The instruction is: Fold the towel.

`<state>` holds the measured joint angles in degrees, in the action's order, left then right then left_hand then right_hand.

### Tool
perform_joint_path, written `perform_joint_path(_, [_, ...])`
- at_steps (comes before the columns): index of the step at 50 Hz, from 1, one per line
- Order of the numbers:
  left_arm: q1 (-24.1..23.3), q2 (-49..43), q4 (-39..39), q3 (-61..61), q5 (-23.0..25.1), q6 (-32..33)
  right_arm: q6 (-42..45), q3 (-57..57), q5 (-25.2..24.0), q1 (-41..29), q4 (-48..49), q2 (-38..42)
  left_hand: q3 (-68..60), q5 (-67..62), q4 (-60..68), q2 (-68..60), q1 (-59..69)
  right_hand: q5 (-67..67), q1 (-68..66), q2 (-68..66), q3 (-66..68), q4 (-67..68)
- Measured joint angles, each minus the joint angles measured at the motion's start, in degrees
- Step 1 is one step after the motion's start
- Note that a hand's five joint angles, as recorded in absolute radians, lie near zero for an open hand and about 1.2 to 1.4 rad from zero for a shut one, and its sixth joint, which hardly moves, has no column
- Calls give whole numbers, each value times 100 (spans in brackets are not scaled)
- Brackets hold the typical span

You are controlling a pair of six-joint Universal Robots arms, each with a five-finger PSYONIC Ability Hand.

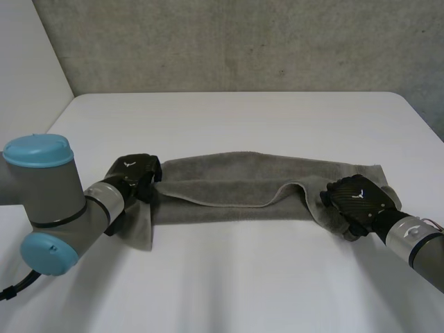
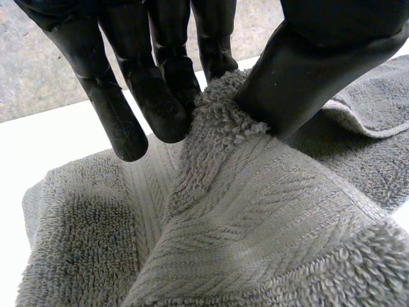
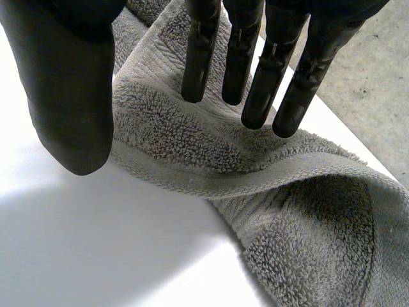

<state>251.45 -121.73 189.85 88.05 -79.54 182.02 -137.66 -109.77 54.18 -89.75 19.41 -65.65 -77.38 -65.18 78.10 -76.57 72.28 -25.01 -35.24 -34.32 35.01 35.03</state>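
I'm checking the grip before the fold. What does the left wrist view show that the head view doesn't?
Left wrist view alone: the left hand pinches a raised ridge of the towel between thumb and fingers. Head view alone: the towel's whole length across the white table, and the right hand on its right end. Both: the left hand at the towel's left end, with the table beneath.

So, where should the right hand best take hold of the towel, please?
Probably the thick folded rim at the right end of the towel, under the right hand: fingers from above, thumb from the bare table side, where it bulges.
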Motion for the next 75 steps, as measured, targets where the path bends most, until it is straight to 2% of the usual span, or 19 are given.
perform_joint_path(14, [-8, -7, 8, 2, 0, 0, 8, -4, -3, -96, 72, 173, 0, 0, 0, 0, 0, -184, -177, -194, 195, 191])
perform_joint_path(19, [-9, -9, 8, 2, 2, 0, 8, 1, 52, -145, 146, 238, 0, -1, 0, -2, 0, -1184, -1538, -1643, 1529, 1527])
perform_joint_path(25, [-9, -9, 8, 1, 2, 0, -7, 12, 115, -198, 206, 223, 0, 0, 0, -2, 0, -2325, -2315, -2431, 2358, 2382])
perform_joint_path(41, [-16, -7, 8, 2, 0, 0, -139, 77, 166, -269, 222, 203, 0, 0, 0, -4, 0, -2399, -2368, -2450, 2383, 2397])
perform_joint_path(47, [-17, -8, 8, 2, 0, 0, -133, 98, 212, -345, 227, 264, 0, 0, 0, -4, 0, -1817, -1800, -1903, 1822, 1838])
perform_joint_path(56, [-22, -5, 8, 2, 0, 0, -121, 117, 316, -389, 222, 339, 0, 0, 0, -4, 0, -1806, -1785, -1915, 1805, 1823])
perform_joint_path(65, [-24, -2, 8, 2, 0, 0, -127, 143, 364, -378, 226, 337, 0, -1, 0, -5, 0, -4096, -3730, -3974, 4109, 4114])
perform_joint_path(72, [-26, 2, 3, 4, 0, 0, -219, 225, 503, -375, 161, 267, 0, 0, 0, -5, 0, -4103, -3829, -3977, 4164, 4157])
perform_joint_path(75, [-26, 9, 4, 4, 0, 0, -586, 286, 581, -358, 92, 34, 0, 0, 0, -5, 0, -4103, -3855, -3978, 4164, 4157])
